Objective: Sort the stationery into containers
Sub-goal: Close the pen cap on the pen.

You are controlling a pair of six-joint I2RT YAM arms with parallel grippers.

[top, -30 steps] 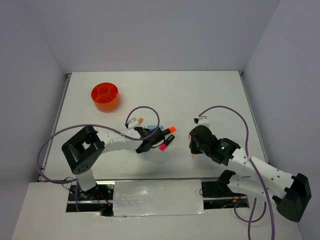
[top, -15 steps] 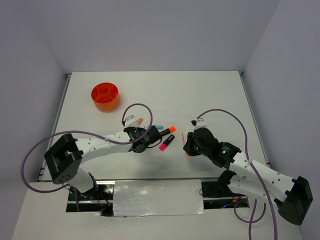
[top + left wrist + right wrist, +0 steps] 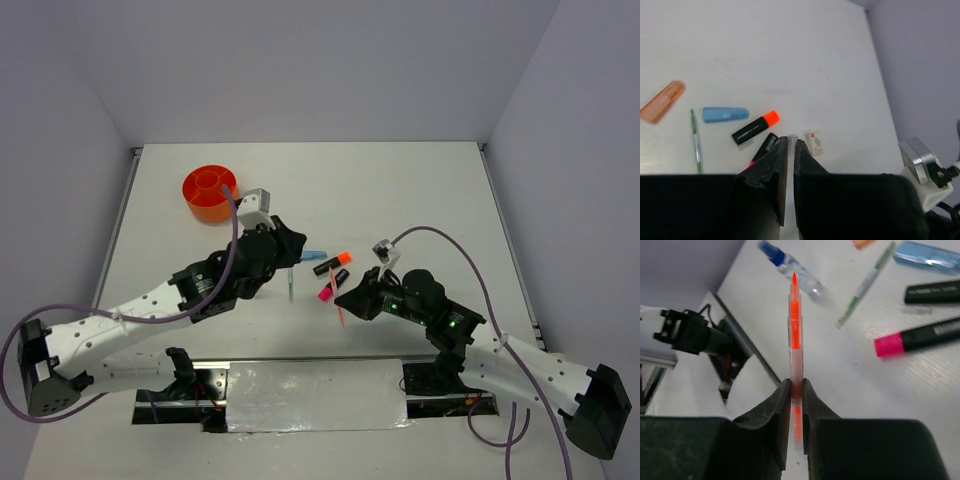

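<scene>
Your right hand [image 3: 796,384] was clamped on the orange pen [image 3: 795,325], well to the organiser's [image 3: 212,210] near right; your left hand [image 3: 791,141] was closed, on what I couldn't tell. You'd have done best to carry the pen upright over the organiser before releasing.

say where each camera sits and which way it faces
top external: above and behind the robot, looking down on the table; left arm, right arm show.
left wrist: on that arm, looking down past the shut left claw.
right wrist: looks along the right claw gripping the orange pen.
shared: both wrist views show the green pen.
</scene>
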